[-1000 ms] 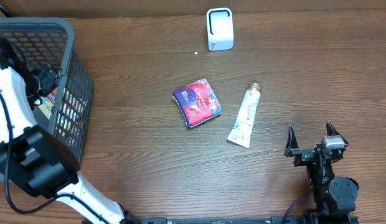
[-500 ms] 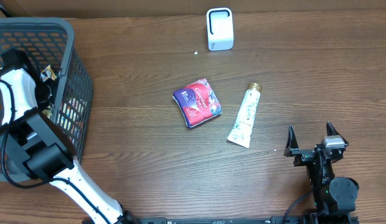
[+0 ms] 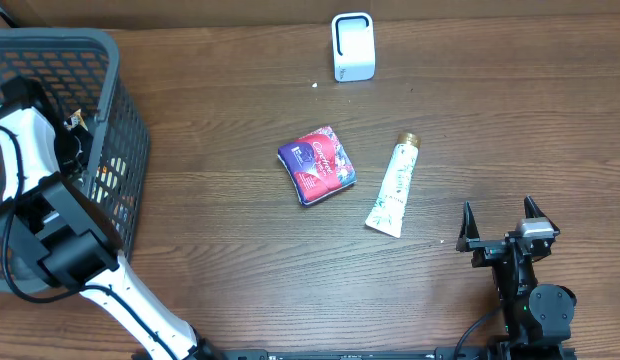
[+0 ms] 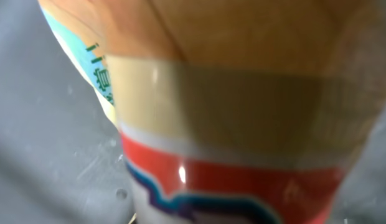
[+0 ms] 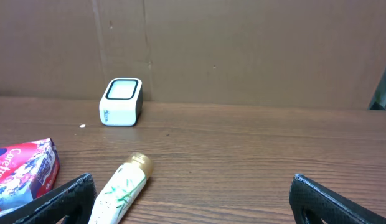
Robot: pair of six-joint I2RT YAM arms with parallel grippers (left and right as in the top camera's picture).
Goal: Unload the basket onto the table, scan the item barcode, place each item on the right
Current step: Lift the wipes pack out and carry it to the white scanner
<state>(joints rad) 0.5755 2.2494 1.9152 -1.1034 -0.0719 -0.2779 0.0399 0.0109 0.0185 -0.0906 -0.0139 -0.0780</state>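
Note:
My left gripper (image 3: 70,132) is down inside the grey basket (image 3: 128,110) at the far left, shut. An orange, cream and red packet (image 4: 230,124) fills the left wrist view, blurred and pressed close at the jaws; my own fingers are hidden behind it. A corner of the packet (image 3: 76,120) shows beside the arm from overhead. The white scanner (image 3: 353,45) stands at the back of the table, also seen from the right wrist as the scanner (image 5: 121,101). My right gripper (image 3: 498,214) rests open near the front right, nothing between its fingers.
A red-purple pouch (image 3: 317,165) and a white tube with a gold cap (image 3: 394,186) lie mid-table. The tube (image 5: 121,190) is just ahead-left of my right gripper (image 5: 193,199). More packets lie in the basket. A cardboard wall closes the back.
The left arm has reached deeper into the basket and its jaws have gone from wide open to shut round the packet. The right arm and the table items have not moved.

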